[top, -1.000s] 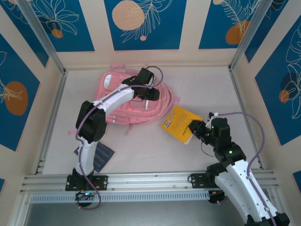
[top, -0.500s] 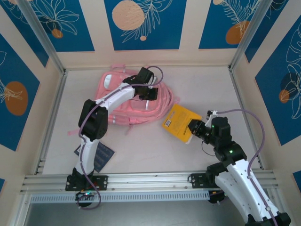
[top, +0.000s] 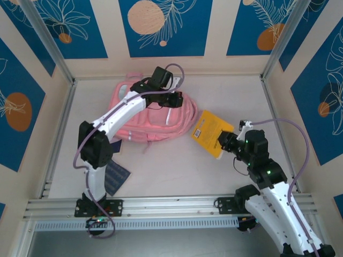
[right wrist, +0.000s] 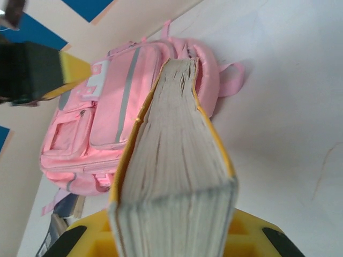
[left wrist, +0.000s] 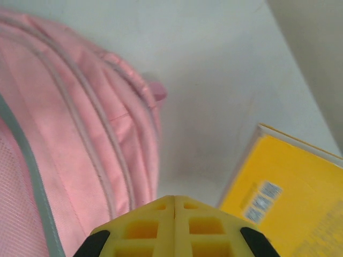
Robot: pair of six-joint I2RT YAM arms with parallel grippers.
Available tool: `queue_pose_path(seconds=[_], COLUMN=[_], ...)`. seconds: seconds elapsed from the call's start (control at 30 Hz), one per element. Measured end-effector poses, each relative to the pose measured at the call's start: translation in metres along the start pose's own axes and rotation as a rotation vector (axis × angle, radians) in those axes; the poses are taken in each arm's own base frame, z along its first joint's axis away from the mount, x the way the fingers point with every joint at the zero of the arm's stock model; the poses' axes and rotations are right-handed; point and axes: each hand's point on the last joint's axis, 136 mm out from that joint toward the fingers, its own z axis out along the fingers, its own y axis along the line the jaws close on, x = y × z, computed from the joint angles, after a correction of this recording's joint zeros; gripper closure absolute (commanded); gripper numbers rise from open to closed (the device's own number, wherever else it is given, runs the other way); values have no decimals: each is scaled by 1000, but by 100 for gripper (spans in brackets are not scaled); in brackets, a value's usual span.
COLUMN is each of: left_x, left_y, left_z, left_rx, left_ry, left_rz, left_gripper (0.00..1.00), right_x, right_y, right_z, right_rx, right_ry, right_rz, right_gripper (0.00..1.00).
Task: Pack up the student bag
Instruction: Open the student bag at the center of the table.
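I see the student bag point(top: 140, 120) flat on the far desk point(top: 177, 166), soft, so I'd pinch its zip edge; left end effector point(top: 170, 103) closed over it, right end effector point(top: 224, 142) clamping the yellow book point(top: 210, 131).

The top view hangs high past the 6 o'clock edge of the pale tabletop point(top: 177, 166), tilted down toward 12. Both wrist views sit close — left beside the soft pink fabric backpack point(left wrist: 64, 134), right along the thick yellow book point(right wrist: 171, 176) — things all three share.
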Motion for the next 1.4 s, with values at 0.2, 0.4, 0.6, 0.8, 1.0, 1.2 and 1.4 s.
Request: queue_pose_path(seconds=[0.2, 0.4, 0.6, 0.8, 1.0, 1.2, 1.4], left_x=[-6, -3, 3, 1, 5, 15, 20], left_y=[-26, -43, -37, 0, 64, 112, 125], left_z=[-45, -75, -75, -57, 3, 51, 73], left_rx=[50, 105, 77, -97, -238, -314, -326], left_ry=[-44, -69, -59, -62, 19, 98, 135], left_rz=[35, 59, 74, 70, 9, -37, -29], left_gripper=[100, 100, 63, 41, 41, 42, 61], right_x=[-18, -22, -22, -15, -13, -8, 1], right_y=[-7, -20, -20, -20, -17, -18, -23], right_z=[-8, -11, -9, 1, 4, 7, 11], right_rx=[86, 162, 164, 156, 140, 135, 137], right_ry=[-67, -93, -88, -45, -31, -15, 6], right_rz=[-33, -35, -33, -18, -1, 10, 18], right_gripper=[100, 100, 100, 100, 100, 99, 98])
